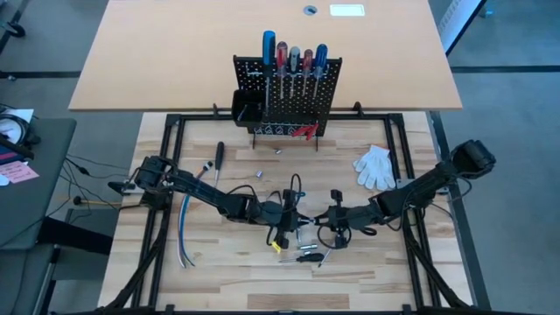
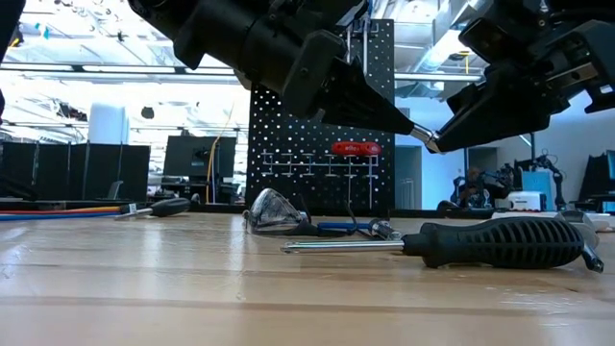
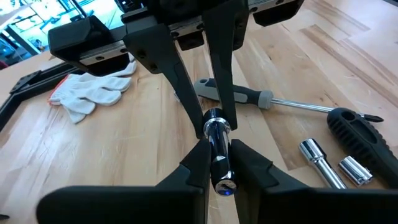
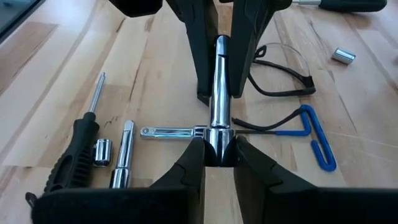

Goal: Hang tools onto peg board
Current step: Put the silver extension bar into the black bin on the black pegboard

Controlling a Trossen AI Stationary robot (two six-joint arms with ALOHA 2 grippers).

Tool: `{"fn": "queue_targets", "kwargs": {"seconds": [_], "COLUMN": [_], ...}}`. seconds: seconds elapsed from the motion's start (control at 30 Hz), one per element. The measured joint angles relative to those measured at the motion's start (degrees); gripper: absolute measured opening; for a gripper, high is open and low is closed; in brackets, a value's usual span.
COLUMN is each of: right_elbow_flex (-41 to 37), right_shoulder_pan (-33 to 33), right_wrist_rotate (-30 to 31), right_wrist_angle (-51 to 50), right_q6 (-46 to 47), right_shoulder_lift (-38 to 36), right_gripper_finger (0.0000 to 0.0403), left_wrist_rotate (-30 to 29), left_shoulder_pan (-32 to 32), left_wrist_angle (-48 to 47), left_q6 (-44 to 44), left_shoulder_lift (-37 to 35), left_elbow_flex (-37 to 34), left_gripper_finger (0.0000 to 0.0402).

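Note:
A short chrome rod (image 3: 216, 140), one of the tools, hangs above the middle of the table between my two grippers. My left gripper (image 3: 219, 177) comes from the table's left and is shut on one end. My right gripper (image 4: 217, 155) comes from the right and is shut on the other end. In the low view the fingertips meet at the rod (image 2: 430, 142), well above the tabletop. The peg board (image 1: 289, 101) stands upright at the far side, with several screwdrivers (image 1: 293, 61) and red pliers (image 1: 306, 131) hanging on it. My left gripper pinches one end of the chrome rod (image 3: 220, 163) between its two fingers. The fingers slant down from the table's left and lie along the rod. The rod is lifted clear of the table. My right gripper pinches the rod's other end (image 4: 217, 140) between its two fingers. It slants down from the table's right, also along the rod, so the rod spans the gap between the two pairs of fingertips.
Under the grippers lie a black-handled screwdriver (image 2: 500, 242), safety glasses (image 2: 274, 211), a blue hex key (image 4: 314, 140) and silver sockets (image 3: 317, 158). A white glove (image 1: 374, 166) lies at the right. Loose cables (image 1: 184, 232) and another screwdriver (image 1: 219, 157) lie at the left.

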Motion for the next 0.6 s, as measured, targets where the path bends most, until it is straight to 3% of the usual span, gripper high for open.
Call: {"fn": "queue_targets", "kwargs": {"seconds": [0.27,0.4,0.6], "right_elbow_flex": [0.01,0.1,2.17], "right_shoulder_pan": [0.0,-0.51,-3.88], "right_wrist_rotate": [-0.02,2.57,6.35], "right_wrist_angle": [-0.25,-3.19,-25.02], "right_q6": [0.24,4.4,14.71], "right_shoulder_lift": [-0.02,-0.17,-3.92], "right_gripper_finger": [0.0068,0.0139,0.0237], "left_wrist_rotate": [0.02,-1.77,-15.52], "left_shoulder_pan": [-0.01,-0.64,-5.3], "left_wrist_angle": [0.03,-0.2,-6.91], "left_q6": [-0.21,-0.18,2.36], "left_shoulder_lift": [0.0,-0.02,-4.6], "left_elbow_flex": [0.0,0.0,0.0], "left_gripper_finger": [0.003,0.003,0.003]}}
